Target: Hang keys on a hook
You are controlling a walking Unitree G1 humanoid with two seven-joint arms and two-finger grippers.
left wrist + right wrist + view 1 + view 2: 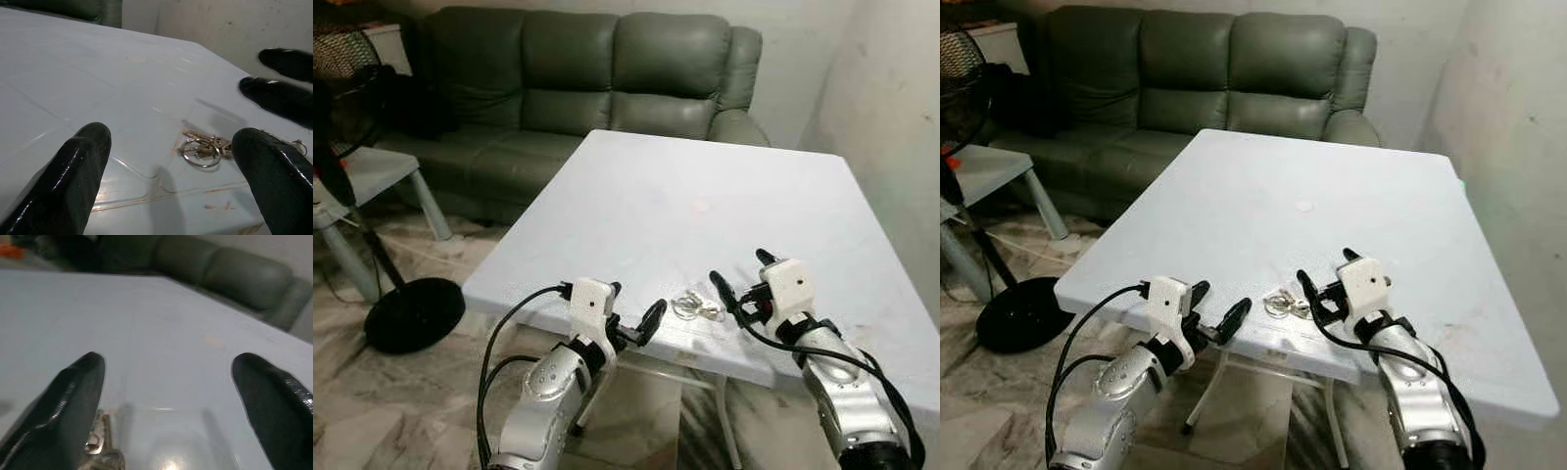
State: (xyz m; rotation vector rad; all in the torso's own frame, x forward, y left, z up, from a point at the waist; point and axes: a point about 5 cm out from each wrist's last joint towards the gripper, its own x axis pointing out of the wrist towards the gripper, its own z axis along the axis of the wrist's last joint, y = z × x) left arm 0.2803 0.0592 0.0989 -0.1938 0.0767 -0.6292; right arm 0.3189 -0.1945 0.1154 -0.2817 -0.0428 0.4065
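You're barely started: the keys (696, 307) lie ungrasped at lower centre on the table (705, 186), between your left gripper (634, 311) and right gripper (741, 278), both spread and empty, so pickup and hanging remain.

Home living room: green sofa (597, 73)

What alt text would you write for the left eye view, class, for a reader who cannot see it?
A bunch of keys lies near the front edge of a white table, between the robot's two open hands: the left hand beside it on one side, the right hand on the other. A green sofa stands behind the table.
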